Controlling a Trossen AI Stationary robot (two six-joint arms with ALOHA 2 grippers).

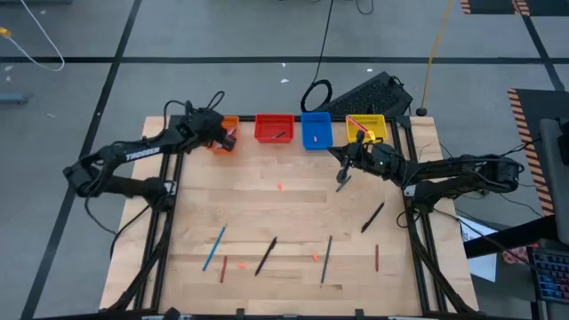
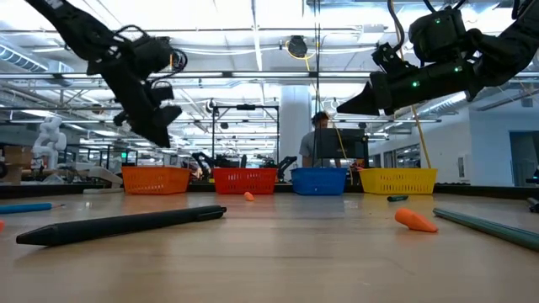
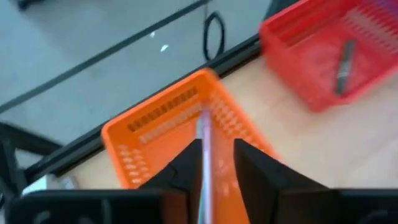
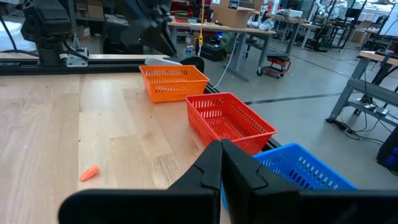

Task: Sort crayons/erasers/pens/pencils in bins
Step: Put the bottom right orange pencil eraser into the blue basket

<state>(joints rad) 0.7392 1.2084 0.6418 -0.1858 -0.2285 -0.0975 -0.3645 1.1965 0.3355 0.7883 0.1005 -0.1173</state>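
In the low view a long dark stick, pen or pencil [image 2: 122,224], lies closest on the table [image 1: 293,213], with a small orange-red eraser [image 2: 415,220] off to one side. From above, the loose things sit along the table's near half: a light blue pen [image 1: 213,248], a short red crayon [image 1: 223,268], a dark stick [image 1: 266,256], another dark stick [image 1: 327,259], a red crayon [image 1: 376,259] and a black stick [image 1: 372,217]. The four bins line the far edge: orange bin [image 1: 227,122], red bin [image 1: 275,128] with a dark stick inside, blue bin [image 1: 316,131], and yellow bin [image 1: 369,125] holding a pink pencil [image 1: 360,123]. The left end effector [image 3: 206,163] hangs over the orange bin, its fingers narrowly parted and empty above a thin pale stick [image 3: 204,140] that lies in the bin. The right end effector [image 4: 221,163] hovers above the table in front of the blue and yellow bins, fingers pressed together and nothing held. The likely step is dropping the stick into the orange bin. The risk is that a finger could snag in the mesh wall and drag the light bin as the arm lifts.
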